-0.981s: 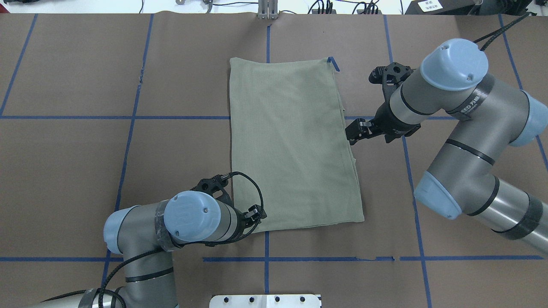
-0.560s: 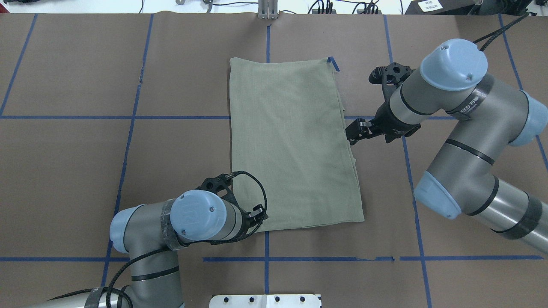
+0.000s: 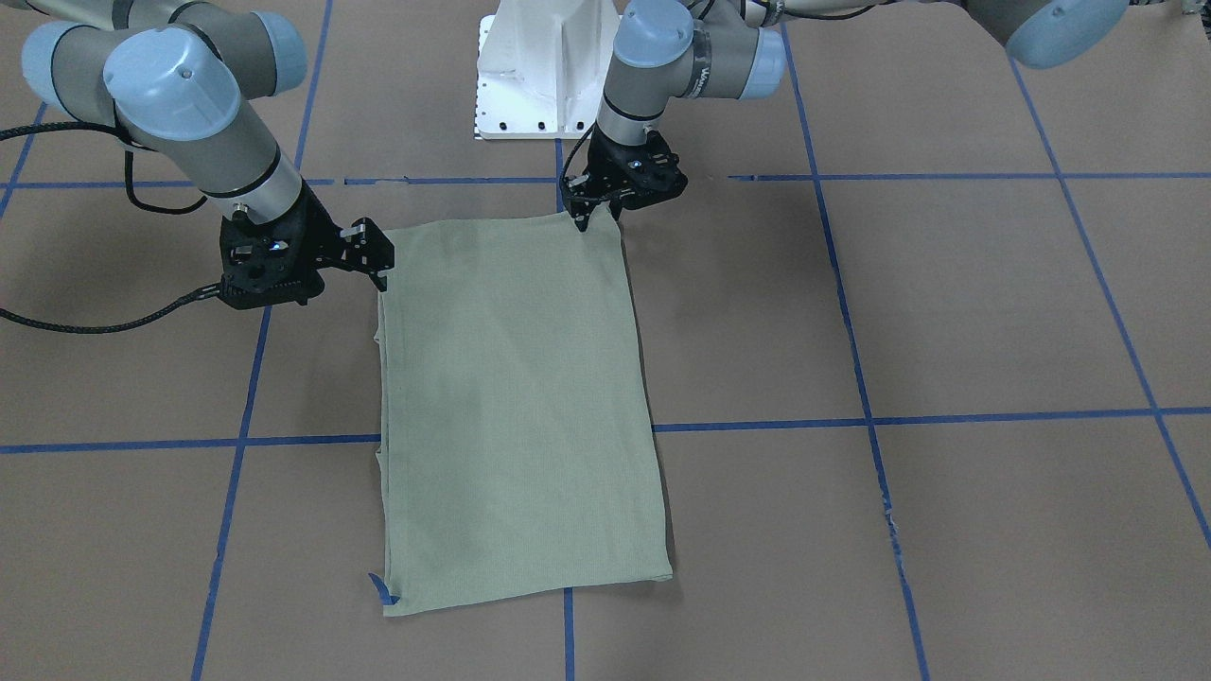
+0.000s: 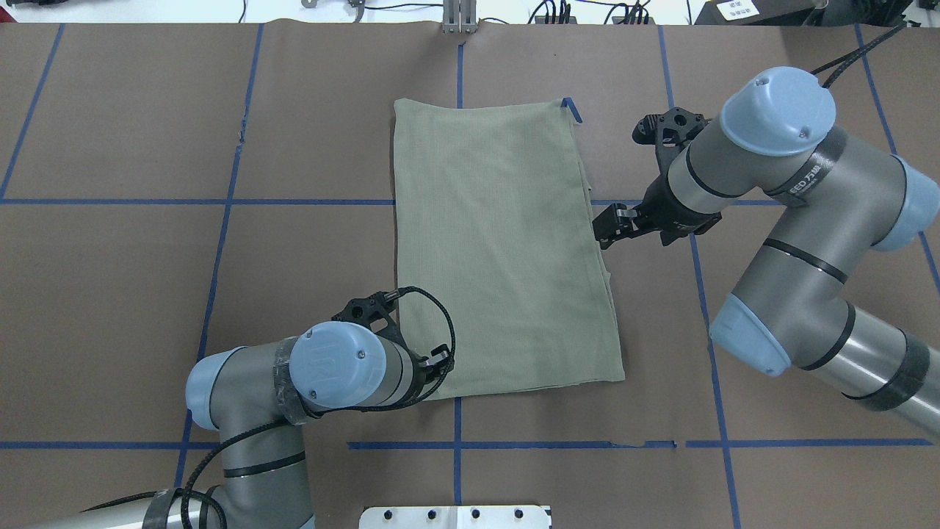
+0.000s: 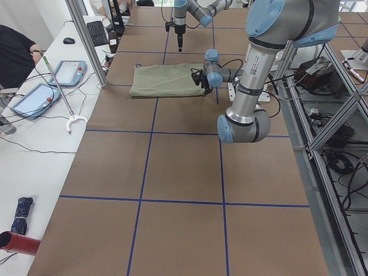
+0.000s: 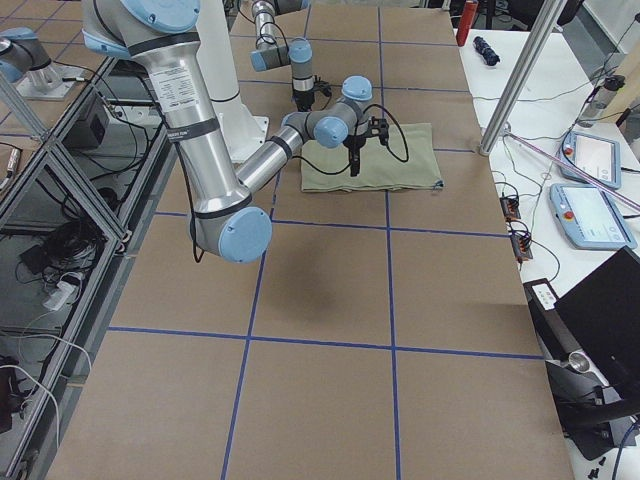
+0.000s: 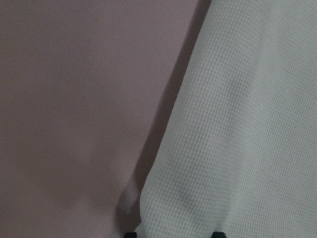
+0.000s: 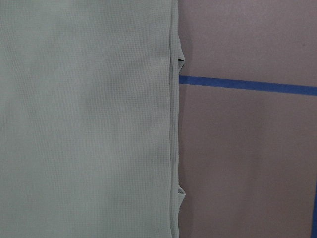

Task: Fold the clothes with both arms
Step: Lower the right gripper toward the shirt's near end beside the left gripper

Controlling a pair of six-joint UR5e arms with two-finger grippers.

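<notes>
The clothes (image 4: pixel 499 250) are one sage-green shirt folded into a flat rectangle at the table's middle, also seen in the front-facing view (image 3: pixel 511 397). My left gripper (image 4: pixel 438 362) points down at the cloth's near-left corner. It is open, and the left wrist view shows its fingertips (image 7: pixel 130 234) on either side of that corner of the clothes (image 7: pixel 237 124). My right gripper (image 4: pixel 602 229) is open beside the cloth's right edge, about halfway along it, holding nothing. The right wrist view shows that layered edge of the clothes (image 8: pixel 84 119) but no fingers.
Brown paper with blue tape lines (image 4: pixel 220 201) covers the table. A loose bit of blue tape (image 4: pixel 571 109) lies at the cloth's far right corner. The white pedestal base (image 3: pixel 539 76) stands on the near side of the cloth. Tablets (image 5: pixel 69 72) and a person (image 5: pixel 14 52) are at a side table.
My left arm has shifted slightly forward and right, bringing its gripper closer over the cloth's near-left corner. The right arm and the cloth have not moved.
</notes>
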